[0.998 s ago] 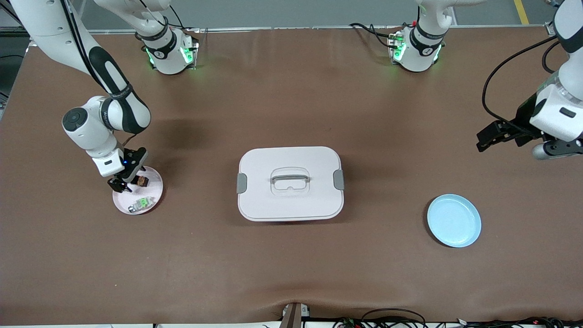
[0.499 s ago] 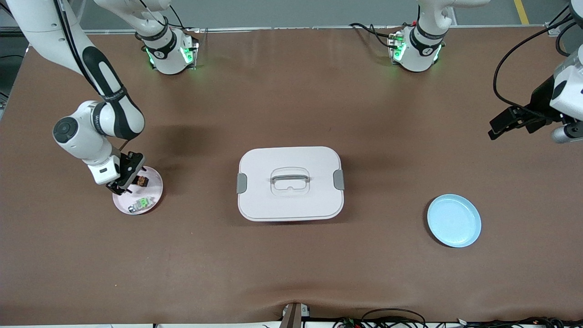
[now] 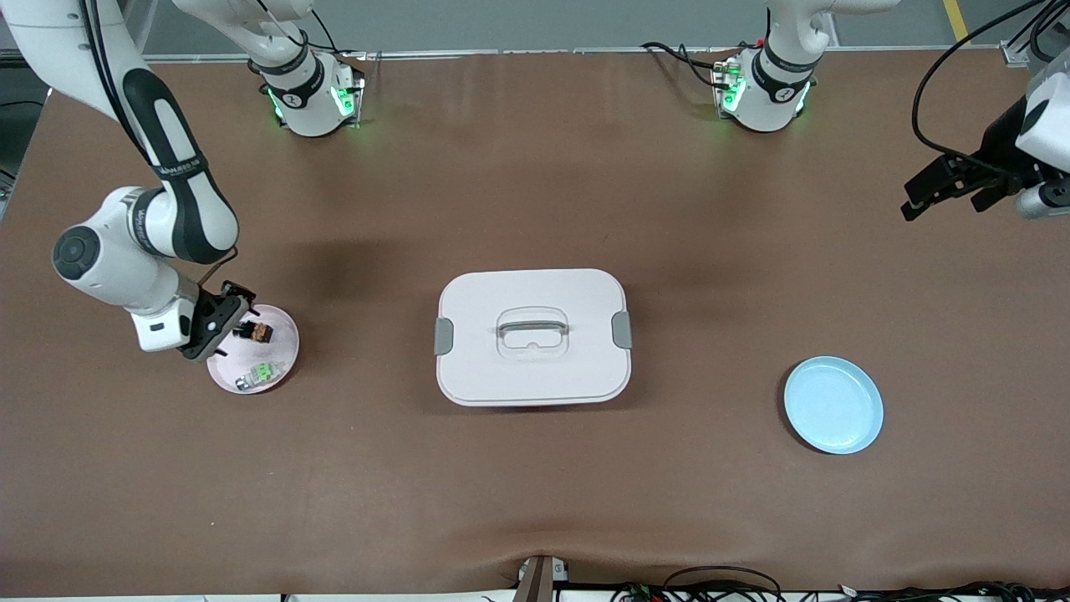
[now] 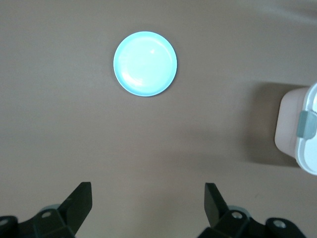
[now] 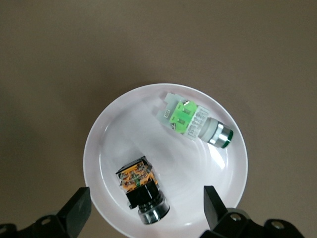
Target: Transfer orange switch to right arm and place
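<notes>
The orange switch [image 3: 253, 332], a black block with an orange band, lies on its side on the pink plate [image 3: 284, 336] at the right arm's end of the table. The right wrist view shows it [image 5: 141, 186] on the plate [image 5: 124, 134], between and below my fingers. My right gripper [image 3: 241, 305] is open and empty, over the plate's edge [image 5: 146, 201]. My left gripper [image 3: 919, 196] is open and empty, high over bare table at the left arm's end [image 4: 147, 196].
A green-and-white part [image 3: 257, 374] lies on the same plate, nearer the front camera than the switch [image 5: 193, 121]. A white lidded box [image 3: 532, 334] stands mid-table [image 4: 302, 131]. A light blue plate [image 3: 833, 405] sits toward the left arm's end [image 4: 145, 63].
My right gripper has drawn back from the switch toward the plate's edge; the switch stays on the plate. My left gripper has moved toward the bases' side of the table.
</notes>
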